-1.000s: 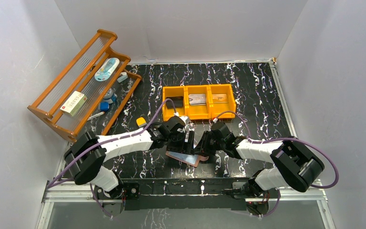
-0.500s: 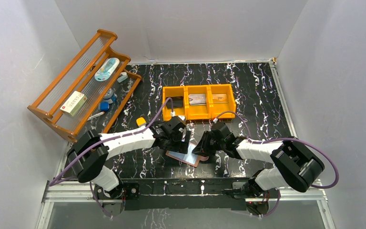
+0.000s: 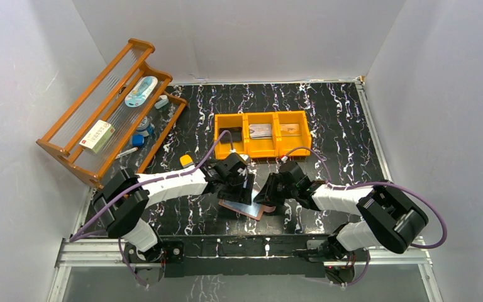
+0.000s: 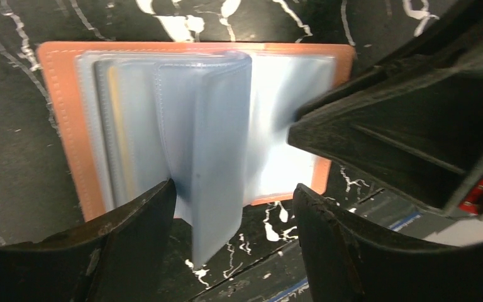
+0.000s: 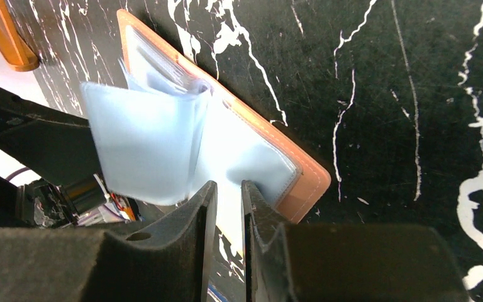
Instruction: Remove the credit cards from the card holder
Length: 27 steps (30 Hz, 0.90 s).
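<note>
Pinning the card holder (image 4: 132, 113) flat mattered: it lay open on the black marbled table (image 5: 383, 94), between both arms. Left gripper (image 4: 233, 195) stood wide open, straddling an upright blue sleeve (image 4: 217, 157) and gripping nothing. Right gripper (image 5: 229, 195) sat nearly closed at the holder's corner; whether it pinched was unclear. Best move, I judged, was closing on that one sleeve only. White walls (image 3: 453, 94) boxed the cell.

No text can be read; print on the white box (image 3: 97, 136) in the wooden rack (image 3: 69, 129), tabletop's left edge, is too small.
</note>
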Each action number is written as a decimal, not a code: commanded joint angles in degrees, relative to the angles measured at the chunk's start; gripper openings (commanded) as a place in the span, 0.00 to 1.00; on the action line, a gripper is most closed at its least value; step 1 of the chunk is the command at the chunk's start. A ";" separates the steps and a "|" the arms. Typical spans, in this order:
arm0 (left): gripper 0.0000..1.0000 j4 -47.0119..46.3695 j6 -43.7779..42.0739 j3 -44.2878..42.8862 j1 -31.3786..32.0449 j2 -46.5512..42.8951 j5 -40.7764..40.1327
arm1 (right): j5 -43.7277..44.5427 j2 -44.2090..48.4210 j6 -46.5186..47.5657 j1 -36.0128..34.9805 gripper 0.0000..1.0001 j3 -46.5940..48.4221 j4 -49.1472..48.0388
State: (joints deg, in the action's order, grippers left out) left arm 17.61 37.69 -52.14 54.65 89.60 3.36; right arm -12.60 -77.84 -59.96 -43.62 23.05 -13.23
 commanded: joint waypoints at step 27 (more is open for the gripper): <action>0.65 -14.39 3.00 2.57 0.34 0.59 16.97 | 14.36 20.26 -1.67 -0.08 0.41 0.93 18.74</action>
State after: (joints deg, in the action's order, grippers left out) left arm 6.50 40.07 -49.54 54.65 89.78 15.94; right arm -5.45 -62.46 -60.69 -43.62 22.61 -1.30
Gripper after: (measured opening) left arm 0.637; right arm 0.398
